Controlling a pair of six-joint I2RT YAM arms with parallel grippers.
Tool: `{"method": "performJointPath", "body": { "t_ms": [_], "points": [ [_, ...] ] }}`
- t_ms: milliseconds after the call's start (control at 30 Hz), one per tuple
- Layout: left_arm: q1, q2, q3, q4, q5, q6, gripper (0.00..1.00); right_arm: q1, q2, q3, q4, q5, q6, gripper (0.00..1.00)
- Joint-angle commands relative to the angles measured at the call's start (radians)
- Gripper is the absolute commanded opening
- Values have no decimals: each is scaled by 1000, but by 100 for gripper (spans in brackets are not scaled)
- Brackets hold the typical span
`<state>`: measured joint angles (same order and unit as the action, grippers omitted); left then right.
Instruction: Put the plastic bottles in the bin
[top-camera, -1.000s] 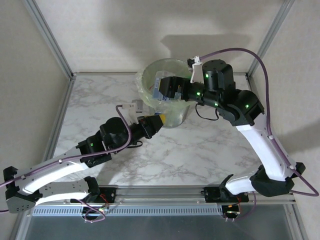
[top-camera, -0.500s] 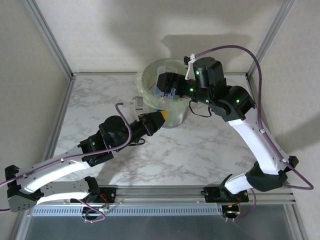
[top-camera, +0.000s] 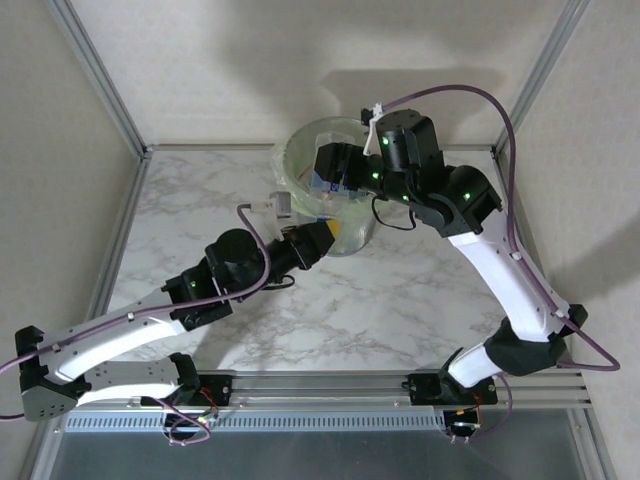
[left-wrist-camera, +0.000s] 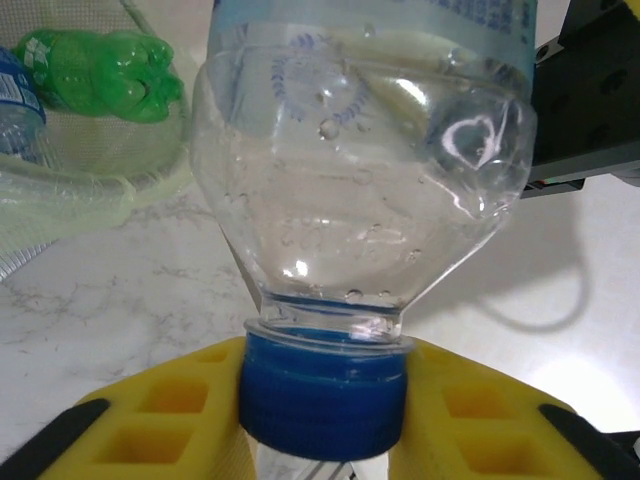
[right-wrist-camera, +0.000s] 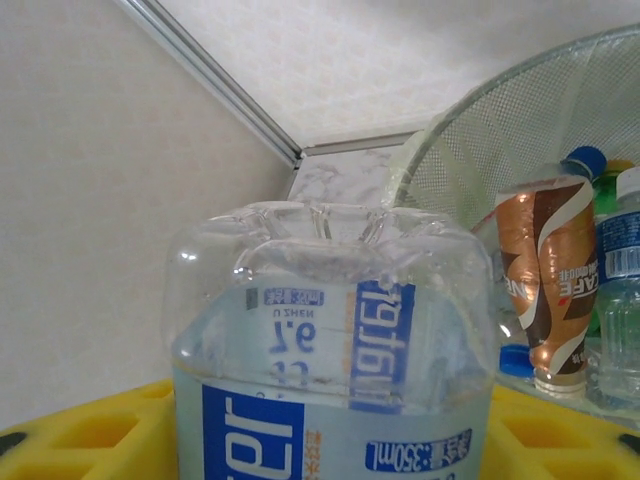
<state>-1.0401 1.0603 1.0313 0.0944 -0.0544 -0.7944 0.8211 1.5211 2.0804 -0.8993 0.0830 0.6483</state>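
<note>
Hanging over the bin (top-camera: 350, 232), right claw (top-camera: 328, 172) grasps a clear bottle (right-wrist-camera: 330, 330); whether left claw (top-camera: 315, 238) grips, unclear.

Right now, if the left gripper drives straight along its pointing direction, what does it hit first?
The clear bottle: its blue cap sits inside the left gripper. Behind that, the bin wall looks next from above, though the gripper may pass just beside it; depth is unclear.

The clear bottle (right-wrist-camera: 330, 320) is labelled "350mL", the brown bottle (right-wrist-camera: 545, 290) "CAFE", both upside down.
</note>
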Motion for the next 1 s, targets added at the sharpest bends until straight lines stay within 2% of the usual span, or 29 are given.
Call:
{"method": "performJointPath", "body": {
  "t_ms": [0, 67, 100, 233, 333, 400, 467, 533, 967],
  "points": [
    [-2, -4, 52, 33, -40, 21, 71, 6, 30, 62, -38, 50, -37, 58],
    [8, 5, 77, -2, -64, 24, 87, 3, 53, 96, -56, 79, -55, 57],
    [17, 10, 99, -36, -75, 31, 99, -3, 69, 123, -70, 95, -64, 57],
    [60, -9, 167, -196, -187, 51, 99, -92, 147, 240, -151, 110, -69, 55],
    [154, -45, 191, -350, -281, 15, 100, -179, 196, 286, -170, 50, -86, 55],
    [277, -57, 201, -439, -241, -19, 100, -226, 242, 323, -188, 16, -100, 55],
    [383, -61, 199, -459, -157, -17, 100, -264, 297, 376, -223, 2, -110, 55],
    [443, -58, 203, -453, -106, 1, 100, -299, 352, 414, -244, -13, -125, 55],
    [553, 17, 225, -420, -33, 63, 98, -350, 568, 443, -203, -49, -226, 56]
  ]
}}
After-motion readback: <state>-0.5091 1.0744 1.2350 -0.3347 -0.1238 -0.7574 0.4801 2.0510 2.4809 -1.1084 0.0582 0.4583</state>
